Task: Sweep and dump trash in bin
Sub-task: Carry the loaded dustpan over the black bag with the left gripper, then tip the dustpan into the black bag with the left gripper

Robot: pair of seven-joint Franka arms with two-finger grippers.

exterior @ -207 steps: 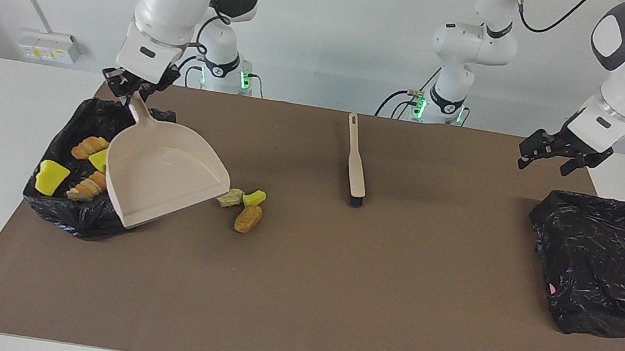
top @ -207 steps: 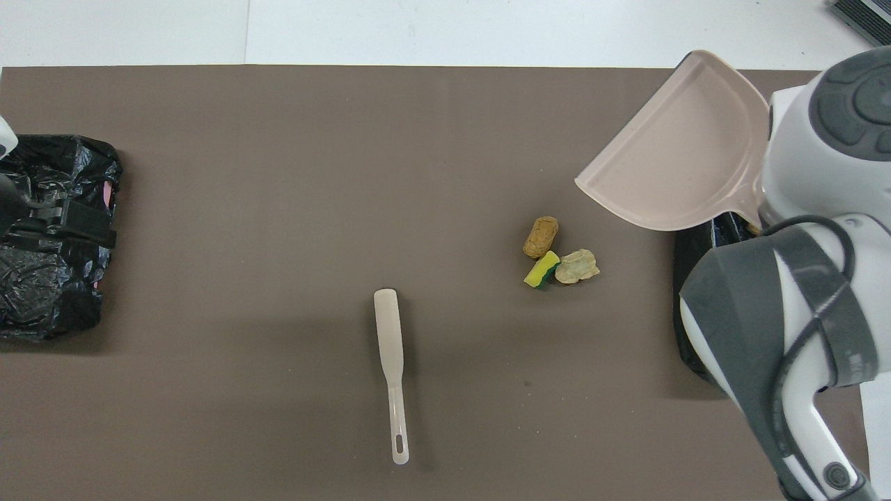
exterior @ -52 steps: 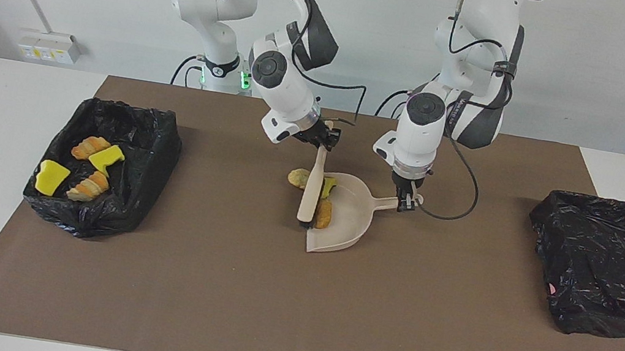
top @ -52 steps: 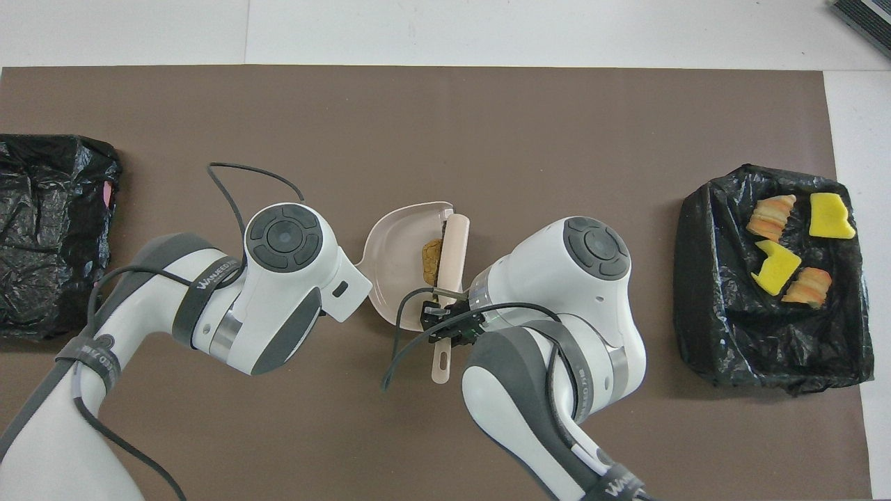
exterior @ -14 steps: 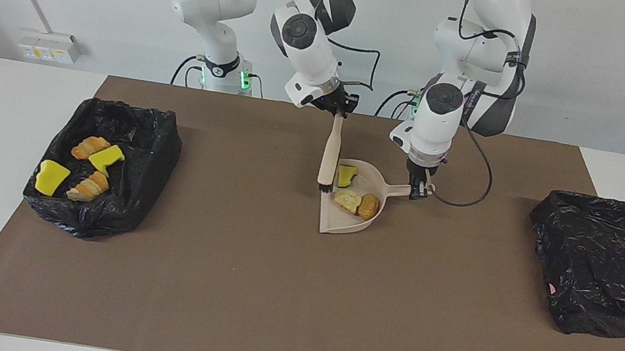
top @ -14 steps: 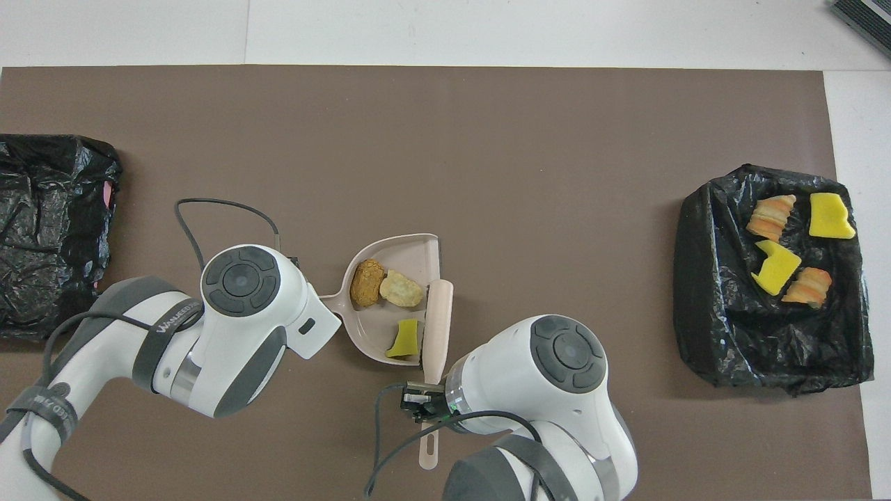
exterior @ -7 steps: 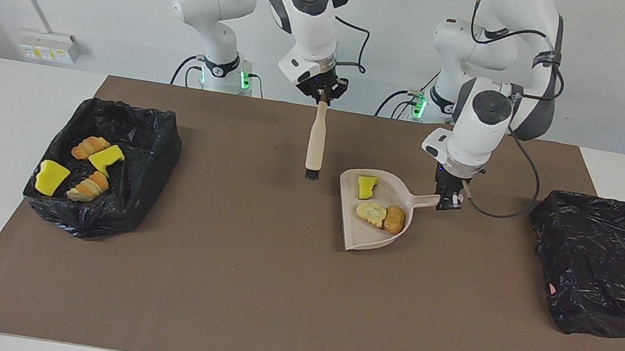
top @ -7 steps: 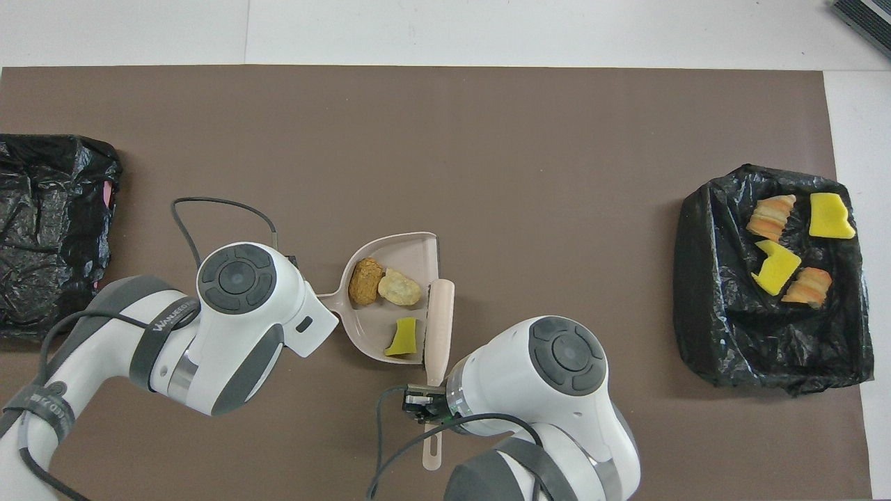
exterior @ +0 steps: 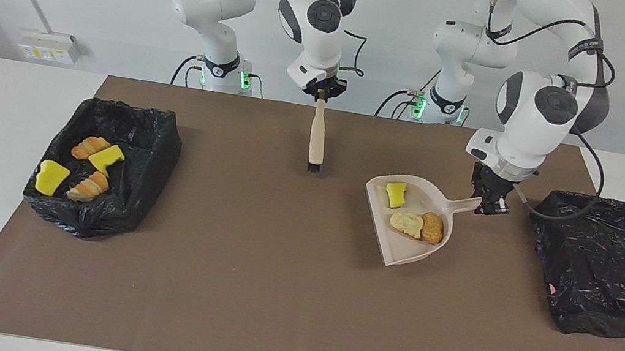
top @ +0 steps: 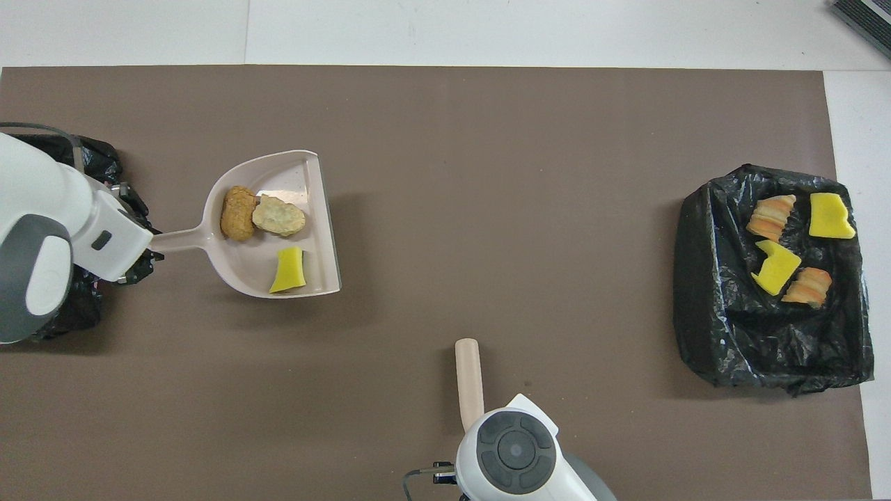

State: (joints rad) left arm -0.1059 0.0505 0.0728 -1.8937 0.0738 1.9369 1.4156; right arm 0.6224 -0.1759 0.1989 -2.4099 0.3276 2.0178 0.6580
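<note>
Left pincer (exterior: 489,209) clamps dustpan (exterior: 411,227) handle, raised level so three trash pieces (exterior: 415,223) stay in, near the bin (exterior: 603,262) at the left arm's end. Right pincer (exterior: 321,94) grips brush (exterior: 316,139), hanging clear. Four pieces lie in the other bin (exterior: 103,169).

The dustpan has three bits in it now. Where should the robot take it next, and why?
Probably on over the black bin at the left arm's end of the table. The left gripper holds the dustpan by its handle right beside that bin, level, with all three trash pieces in it, so tipping comes afterwards.
</note>
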